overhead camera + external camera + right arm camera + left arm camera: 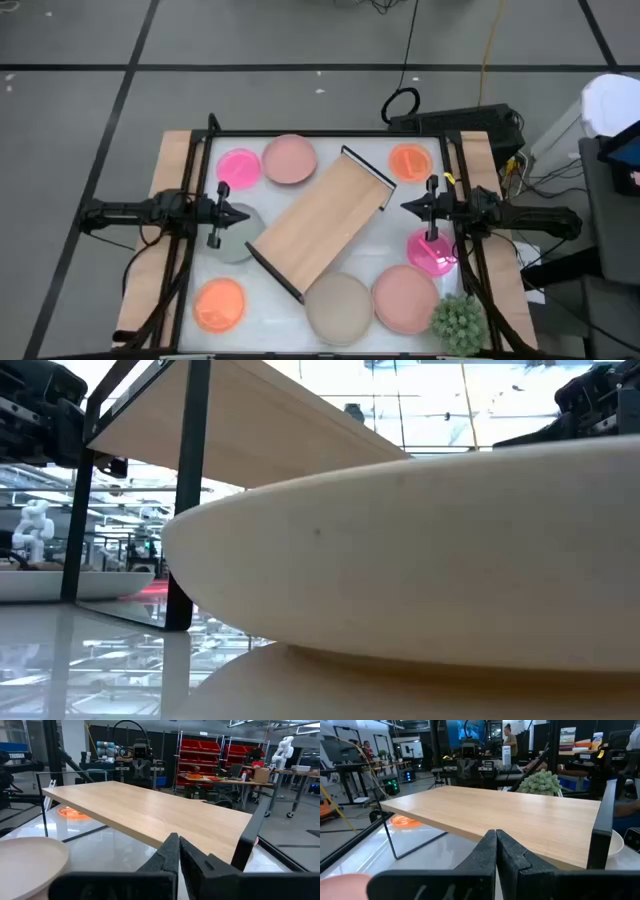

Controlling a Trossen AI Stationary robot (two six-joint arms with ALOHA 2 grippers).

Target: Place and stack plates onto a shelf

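The light-wood shelf [320, 225] stands slantwise on its black frame ends at the table's middle, and its top is bare [510, 815] [150, 812]. Plates lie flat on the table around it. Neon pink [238, 167], dusty pink [290, 158] and orange [410, 160] are at the far side. Pale grey [235, 245] is at the left. Orange [220, 303], beige [338, 305] [420, 560] and dusty pink [405, 297] are at the near side. Neon pink [432, 255] is at the right. My left gripper [245, 216] [496, 840] is shut over the grey plate's far edge, pointing at the shelf. My right gripper [405, 207] [175, 842] is shut at the shelf's right.
A spiky green plant [460, 322] stands at the table's near right corner. Black frame rails [212, 135] run along the table's left and right sides. The beige plate fills most of the low view, right in front of that camera.
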